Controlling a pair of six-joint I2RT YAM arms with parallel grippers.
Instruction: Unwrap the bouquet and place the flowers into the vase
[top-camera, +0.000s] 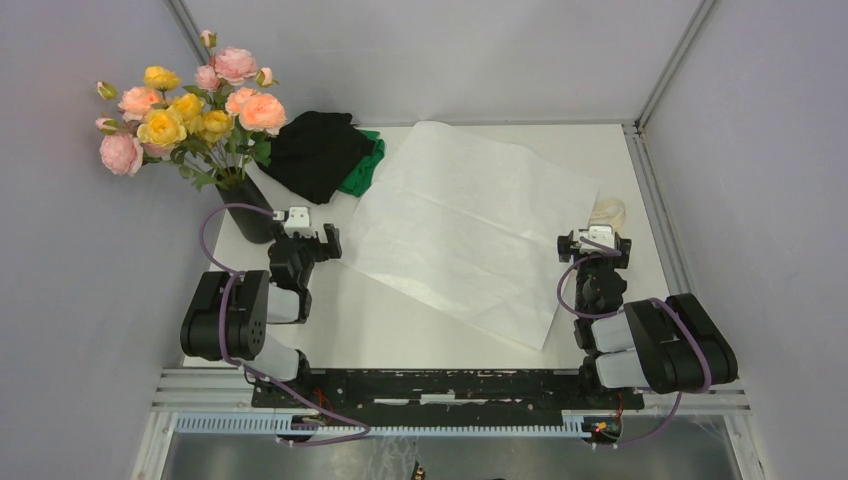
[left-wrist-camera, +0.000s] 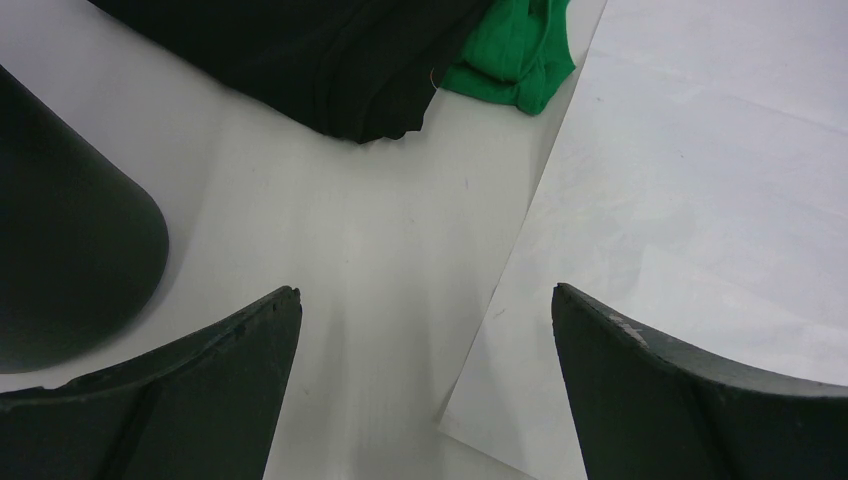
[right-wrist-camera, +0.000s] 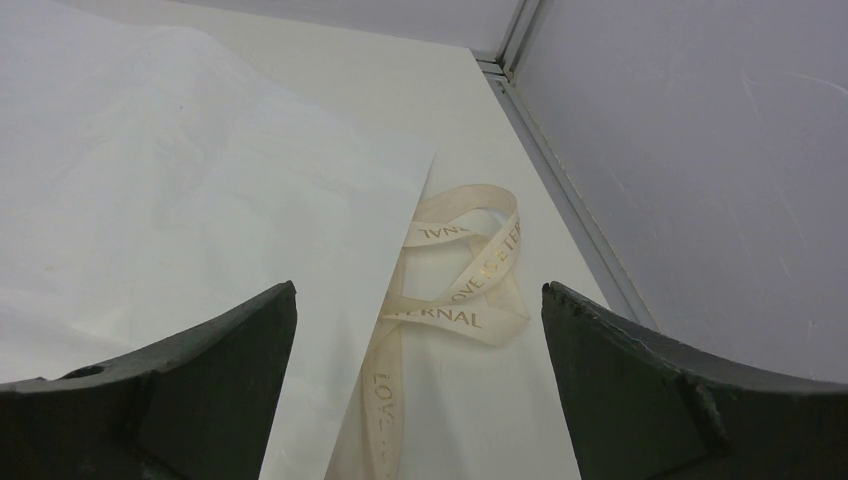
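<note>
the pink, peach and yellow artificial roses stand in the tall matte black vase, upper left of the top view. my left fingers and right fingers gape wide, empty. i judge only retreat is left: lift the left side away without nudging the vase.

The left arm and right arm share bulky black joint housings joined by pale grey links. A purple cable loops along each arm, and a small white block caps each wrist. The fingers are matte black, curved wedges with scuffed, lightly chipped edges and pale flecks
</note>
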